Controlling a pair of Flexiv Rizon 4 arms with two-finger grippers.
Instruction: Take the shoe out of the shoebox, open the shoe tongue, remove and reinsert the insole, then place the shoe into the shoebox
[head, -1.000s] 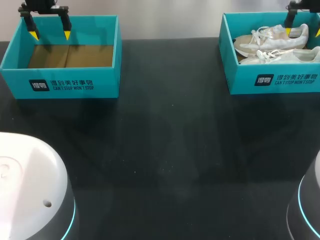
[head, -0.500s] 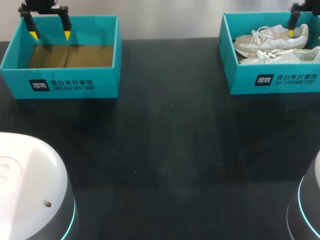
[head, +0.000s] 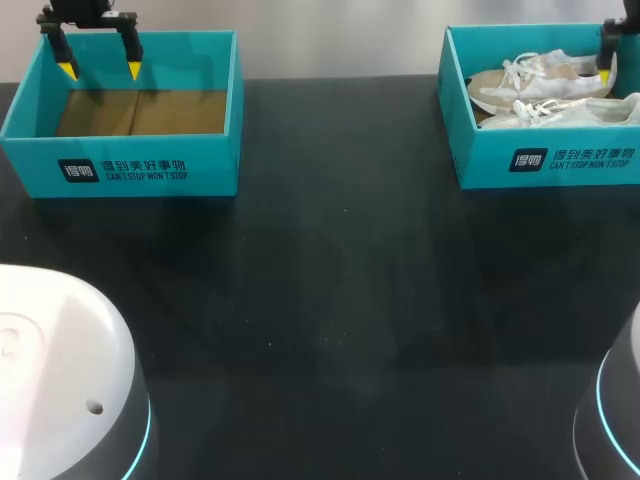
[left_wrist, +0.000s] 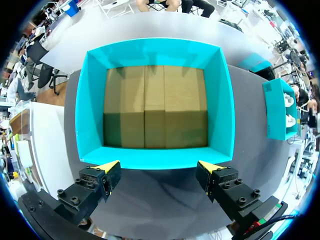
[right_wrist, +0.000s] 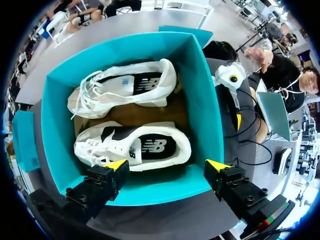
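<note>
**Shoe lies in the shoebox; right hand spread above it, no grasp made**

Shoe (right_wrist: 135, 145) lies sole-down in the shoebox (head: 545, 160) at the far right of the worktop (head: 330, 300). A second shoe (right_wrist: 125, 87) lies alongside it, with brown floor showing between them. The right hand (right_wrist: 167, 166) hovers over the box's near wall with its fingers spread wide, pinching nothing. The left hand (left_wrist: 159, 167) is spread likewise over the left box (left_wrist: 90, 110) and also holds nothing.

Assessment: the step in hand is the take-out, not yet begun.

- Bring the spread fingers down across the nearer shoe's mid-body, one on each flank.
- Keep them off the box wall and the neighbouring shoe.
- Avoid the loose laces, since a pinch on lace alone would likely slip.
- Lift straight up until the sole passes the rim, then carry the shoe to the worktop between the boxes.

View comparison:

- The head view catches only one finger of the right hand at its edge, so the spread cannot be judged there. The right wrist view shows both yellow tips and the gap between them.
- The right wrist view also shows how the shoes lie, laces toward one end wall and heels toward the other.
- The head view shows the two boxes standing well apart.
- The left wrist view shows only cardboard floor inside the left box.
</note>
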